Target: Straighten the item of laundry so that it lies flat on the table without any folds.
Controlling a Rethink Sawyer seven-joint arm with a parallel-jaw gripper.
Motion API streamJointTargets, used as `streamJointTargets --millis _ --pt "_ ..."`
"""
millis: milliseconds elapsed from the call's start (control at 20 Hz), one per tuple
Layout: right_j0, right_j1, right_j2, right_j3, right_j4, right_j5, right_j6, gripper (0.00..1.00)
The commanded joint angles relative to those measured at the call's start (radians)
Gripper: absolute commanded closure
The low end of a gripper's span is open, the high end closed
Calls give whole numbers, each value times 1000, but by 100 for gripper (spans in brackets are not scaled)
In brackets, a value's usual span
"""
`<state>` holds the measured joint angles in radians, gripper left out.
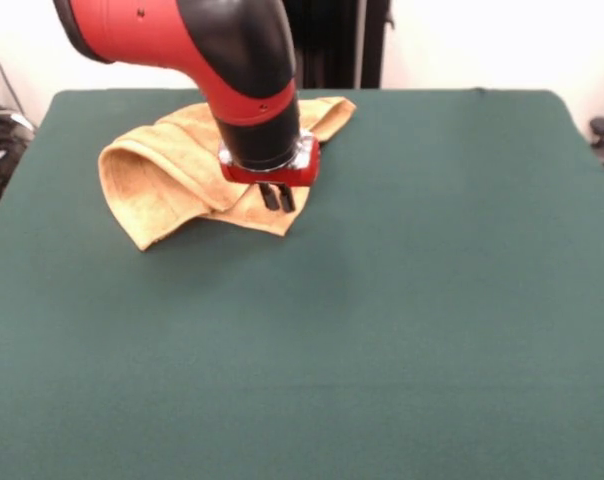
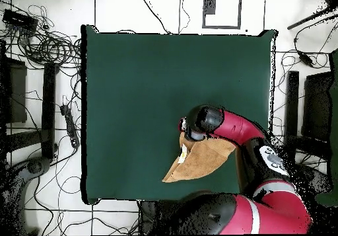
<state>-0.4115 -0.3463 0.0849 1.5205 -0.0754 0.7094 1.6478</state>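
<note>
From the front, the towel (image 1: 172, 165) lies bunched toward the far left of the green bench (image 1: 402, 300), with a rounded fold standing up along its left side, at least 1 layer doubled over and a pointed corner aimed at the camera, so the flattening is clearly unfinished. The gripper (image 1: 277, 196) sits at the cloth's near right edge, its 2 dark jaws close together and pointing down onto the fabric; whether any cloth is pinched between them I cannot tell. No tag or border band can be made out in this view, and nothing readable shows on the arm. From overhead, the towel (image 2: 201, 159) reads as a rough triangle near the bench's (image 2: 132, 81) robot-side edge, partly under the arm, with a small pale patch near its left fold that may be the tag, bearing no legible writing. By my judgement, nearly all the spreading remains: the folds need opening and the corners pulling apart.
</note>
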Motion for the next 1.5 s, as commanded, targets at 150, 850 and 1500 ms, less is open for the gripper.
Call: streamJointTargets --millis 150,850,1500 --pt "49 289 49 -141 -8 -270 163 0" --pt "-72 256 158 -84 -126 -501 29 0" --pt "-287 326 409 -38 -205 -728 14 0"
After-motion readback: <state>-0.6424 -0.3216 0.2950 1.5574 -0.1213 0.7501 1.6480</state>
